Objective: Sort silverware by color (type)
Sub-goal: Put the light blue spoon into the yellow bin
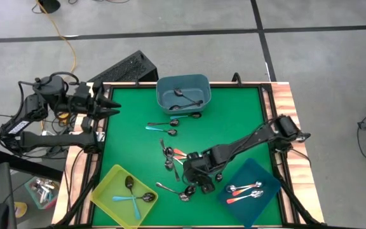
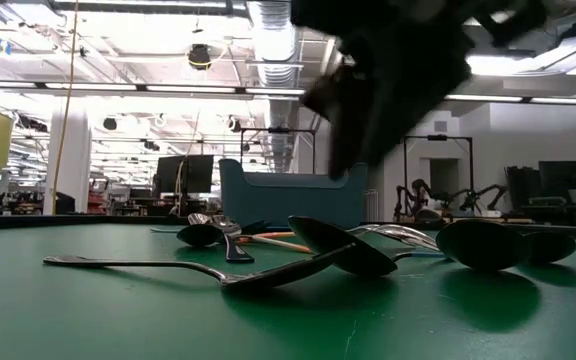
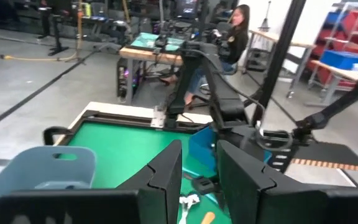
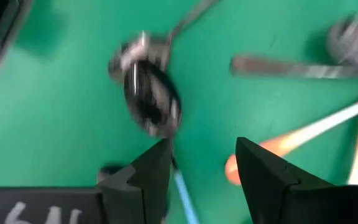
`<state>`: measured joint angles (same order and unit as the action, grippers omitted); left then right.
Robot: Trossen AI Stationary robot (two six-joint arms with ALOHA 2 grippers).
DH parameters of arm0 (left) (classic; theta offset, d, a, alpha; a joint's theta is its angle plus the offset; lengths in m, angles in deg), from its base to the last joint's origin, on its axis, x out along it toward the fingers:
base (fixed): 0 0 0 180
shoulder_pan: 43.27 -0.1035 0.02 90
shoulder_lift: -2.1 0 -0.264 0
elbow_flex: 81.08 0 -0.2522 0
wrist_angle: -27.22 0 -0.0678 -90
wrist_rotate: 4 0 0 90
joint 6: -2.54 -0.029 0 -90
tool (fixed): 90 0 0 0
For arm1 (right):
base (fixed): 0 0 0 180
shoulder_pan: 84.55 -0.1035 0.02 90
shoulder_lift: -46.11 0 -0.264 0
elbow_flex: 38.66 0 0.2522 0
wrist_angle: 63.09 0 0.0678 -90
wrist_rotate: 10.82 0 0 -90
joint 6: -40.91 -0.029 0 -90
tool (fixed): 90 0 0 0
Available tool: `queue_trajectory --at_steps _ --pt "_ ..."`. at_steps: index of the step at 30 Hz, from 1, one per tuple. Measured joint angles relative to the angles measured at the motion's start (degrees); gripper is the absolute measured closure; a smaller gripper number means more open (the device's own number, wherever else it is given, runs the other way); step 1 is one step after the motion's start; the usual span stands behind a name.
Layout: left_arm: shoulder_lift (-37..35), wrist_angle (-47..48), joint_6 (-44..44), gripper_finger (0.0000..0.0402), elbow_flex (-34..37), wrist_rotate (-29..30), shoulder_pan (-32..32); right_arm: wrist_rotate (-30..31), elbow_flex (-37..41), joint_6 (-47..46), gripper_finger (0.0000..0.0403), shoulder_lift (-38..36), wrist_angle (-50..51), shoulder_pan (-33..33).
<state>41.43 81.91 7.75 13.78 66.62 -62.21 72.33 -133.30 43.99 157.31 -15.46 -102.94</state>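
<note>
Dark fingers of right gripper hang spread w/ nothing between, low over green mat.
Shiny spoon bowl lies just past the tips; blue handle runs under the gap, orange-red handle beside it. Loose spoons clustered mid-table; others in yellow bin, dark blue bin, grey-blue bin. Left gripper waits at table's edge, fingers part-open, holding nothing.

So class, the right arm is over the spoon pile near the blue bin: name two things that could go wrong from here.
1. The spoons lie tangled and overlapping, so the right gripper, jaws open, may lift two at once or nudge neighbours.
2. Teal and orange handles cross beneath it; a wrong colour could reach the blue bin.
</note>
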Motion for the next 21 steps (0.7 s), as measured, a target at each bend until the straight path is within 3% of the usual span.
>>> queue_trajectory --at_steps 21 --pt "0.02 0.9 -1.09 0.0315 0.0 2.07 0.0 1.37 0.04 0.43 0.0221 4.45 -0.27 -2.91"
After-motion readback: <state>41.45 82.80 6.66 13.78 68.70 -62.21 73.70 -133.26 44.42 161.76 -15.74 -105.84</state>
